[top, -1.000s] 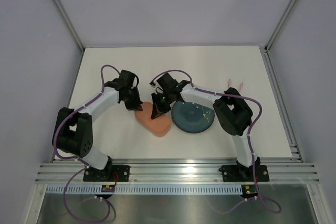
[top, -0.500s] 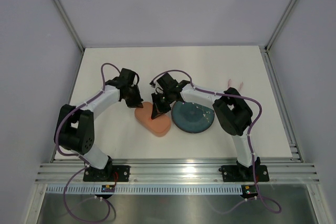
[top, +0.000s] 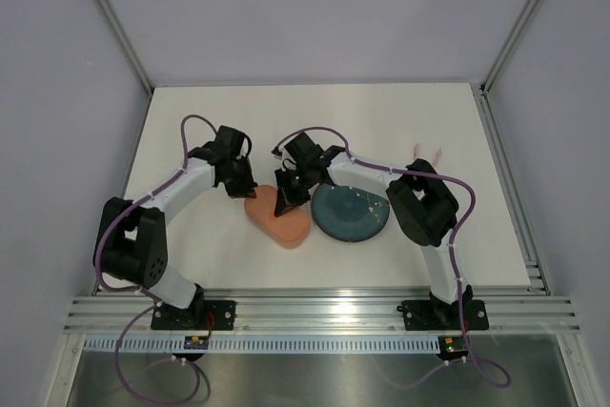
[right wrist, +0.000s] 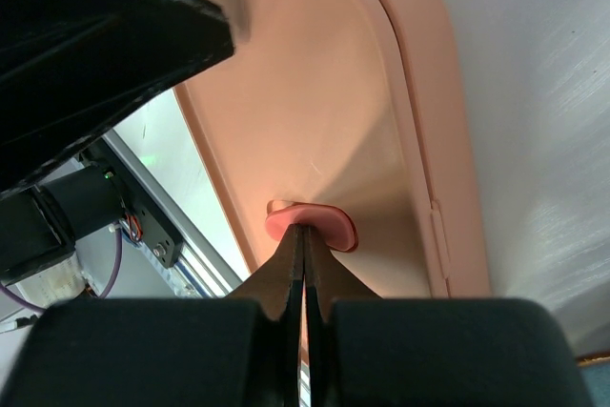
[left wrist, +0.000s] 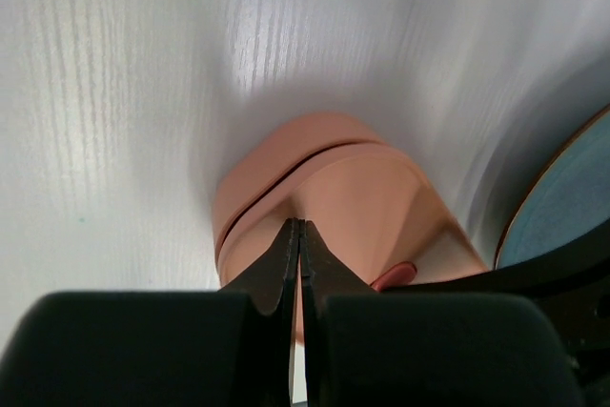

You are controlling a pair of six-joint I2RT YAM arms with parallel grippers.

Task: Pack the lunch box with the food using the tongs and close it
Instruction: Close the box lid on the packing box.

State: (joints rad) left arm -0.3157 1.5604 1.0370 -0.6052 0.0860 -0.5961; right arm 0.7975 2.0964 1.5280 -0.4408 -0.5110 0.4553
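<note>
lidded salmon-pink plastic lunch box (top: 279,219) sat just beside the round teal plate (top: 351,213). left gripper (left wrist: 298,235) and right gripper (right wrist: 305,235) were pinched shut, empty, tips at its flat lid (right wrist: 315,121). i judged it light, stiff, slick; better pressed near the small red tab (right wrist: 310,226) than pinched.

The lunch box (top: 279,223) lies on the counter (top: 191,131) under the left end effector (top: 248,193) and the right end effector (top: 285,207); the plate (top: 351,213) lies just right of them, the tongs (top: 426,152) farther right.
</note>
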